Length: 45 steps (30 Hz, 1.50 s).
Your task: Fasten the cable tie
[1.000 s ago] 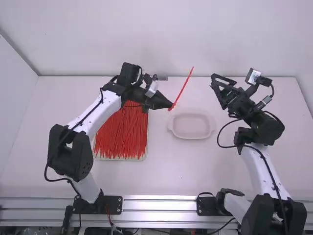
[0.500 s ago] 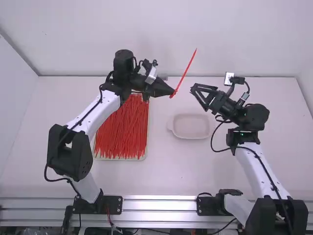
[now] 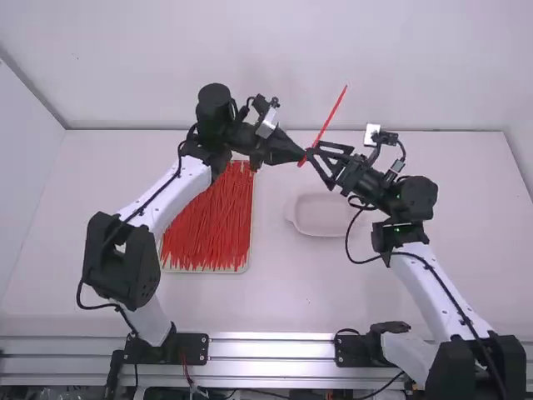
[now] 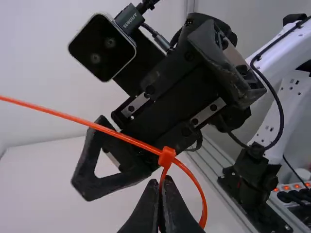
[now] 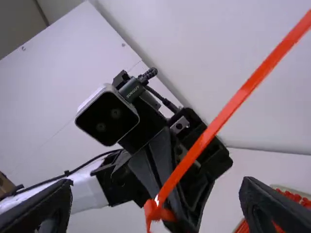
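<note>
Red plastic cable tie (image 3: 327, 125) is held aloft over the far middle of the white table (image 3: 475, 192), clamped just beside its head by the closed left gripper (image 3: 300, 156). Right gripper (image 3: 321, 169) is positioned just right of it, fingers spread wide, nothing gripped.

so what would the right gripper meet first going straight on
Probably the thin red plastic cable tie near its head, pinched in the left gripper right behind it; depth is unclear.
</note>
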Each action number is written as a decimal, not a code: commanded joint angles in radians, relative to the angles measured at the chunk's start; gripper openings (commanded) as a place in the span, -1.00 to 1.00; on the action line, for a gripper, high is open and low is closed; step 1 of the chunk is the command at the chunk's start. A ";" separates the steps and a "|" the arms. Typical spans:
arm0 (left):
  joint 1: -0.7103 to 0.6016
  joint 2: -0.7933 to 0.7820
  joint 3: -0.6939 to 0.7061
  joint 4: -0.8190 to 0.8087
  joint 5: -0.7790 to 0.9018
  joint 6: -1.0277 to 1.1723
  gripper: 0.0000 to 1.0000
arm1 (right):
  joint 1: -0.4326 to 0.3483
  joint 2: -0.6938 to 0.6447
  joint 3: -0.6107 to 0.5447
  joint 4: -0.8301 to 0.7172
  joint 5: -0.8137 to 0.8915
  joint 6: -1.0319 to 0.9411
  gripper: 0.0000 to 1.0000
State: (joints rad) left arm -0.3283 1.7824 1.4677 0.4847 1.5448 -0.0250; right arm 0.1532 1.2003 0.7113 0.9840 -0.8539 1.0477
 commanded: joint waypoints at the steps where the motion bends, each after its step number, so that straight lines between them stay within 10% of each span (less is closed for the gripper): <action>1: -0.005 -0.018 0.006 0.003 0.014 -0.015 -0.96 | 0.004 -0.009 0.028 0.007 0.048 0.001 0.72; 14: -0.006 -0.018 0.006 -0.005 0.014 -0.015 -0.96 | 0.038 -0.009 0.028 0.078 0.043 -0.054 -1.00; 23: 0.004 -0.018 0.007 -0.003 0.007 -0.016 -0.90 | 0.003 -0.009 0.028 0.040 0.011 -0.061 -1.00; 28: 0.043 -0.018 0.006 0.087 0.006 -0.134 -0.39 | -0.037 -0.009 0.028 0.020 -0.064 -0.062 -1.00; 31: 0.069 -0.018 0.006 0.114 -0.046 -0.217 0.11 | -0.058 -0.009 0.028 0.022 -0.109 -0.060 -1.00; 33: 0.097 -0.018 0.006 0.100 -0.107 -0.278 0.82 | -0.085 -0.009 0.028 0.021 -0.154 -0.062 -1.00; 35: 0.109 -0.018 0.006 0.089 -0.127 -0.302 0.98 | -0.097 -0.009 0.028 0.020 -0.174 -0.062 -1.00; 45: 0.206 -0.018 0.006 -0.269 -0.288 -0.238 0.98 | -0.174 -0.009 0.028 -0.229 -0.194 -0.238 -1.00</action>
State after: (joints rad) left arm -0.1394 1.7817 1.4677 0.2539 1.3273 -0.3099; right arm -0.0105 1.2011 0.7120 0.7727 -1.0340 0.8829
